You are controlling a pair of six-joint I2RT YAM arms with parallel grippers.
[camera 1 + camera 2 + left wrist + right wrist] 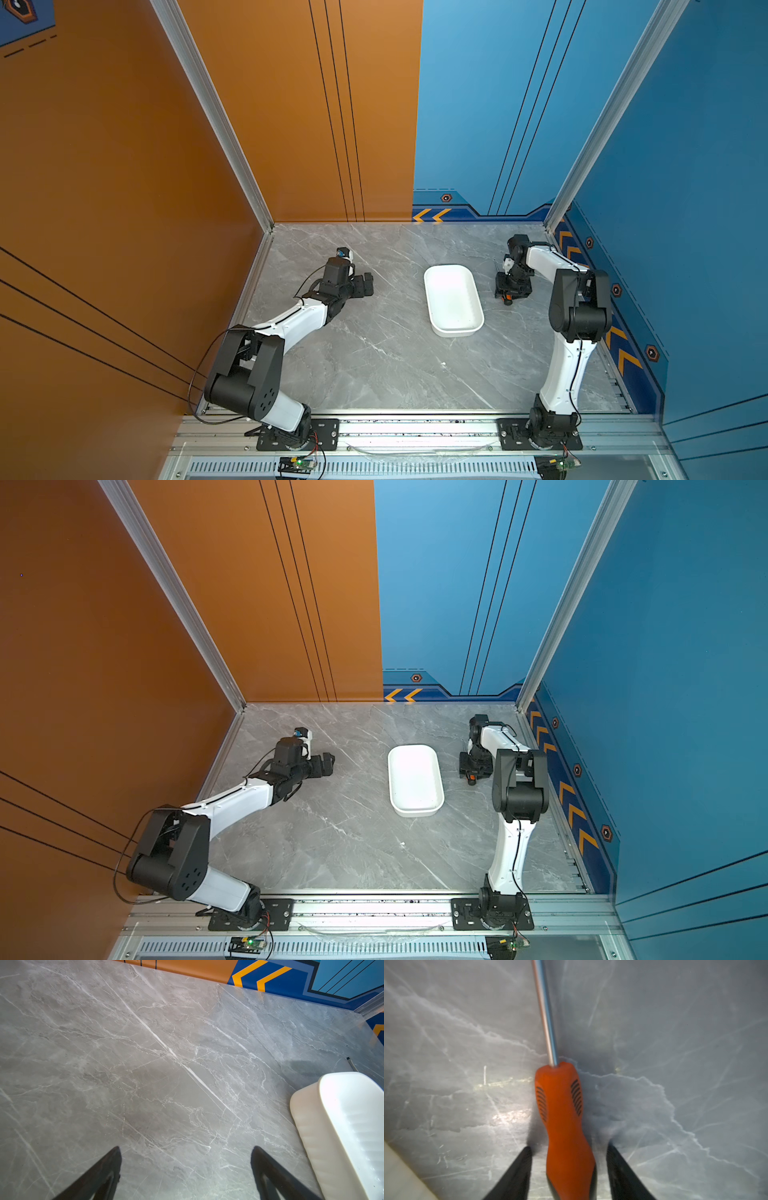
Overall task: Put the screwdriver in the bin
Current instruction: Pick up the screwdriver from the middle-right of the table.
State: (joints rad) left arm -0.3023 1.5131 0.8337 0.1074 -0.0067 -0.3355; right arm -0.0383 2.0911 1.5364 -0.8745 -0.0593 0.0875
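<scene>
I am holding my right gripper (569,1148) down close to the grey marble-patterned bench (374,357). Its two black fingers (517,1174) are standing on either side of the small screwdriver with the orange plastic handle and thin grey metal shaft (560,1109). A strip of bench is showing between each finger and the handle, so the jaws are straddling it, parted and not gripping. The screwdriver is lying flat on the bench, outside and just beside the shallow white oblong plastic bin (457,332), on the side nearer my right arm, with its shaft pointing toward the back wall. I am keeping my left gripper (187,1148) well apart from the bin on its other side, jaws spread wide over bare bench.
</scene>
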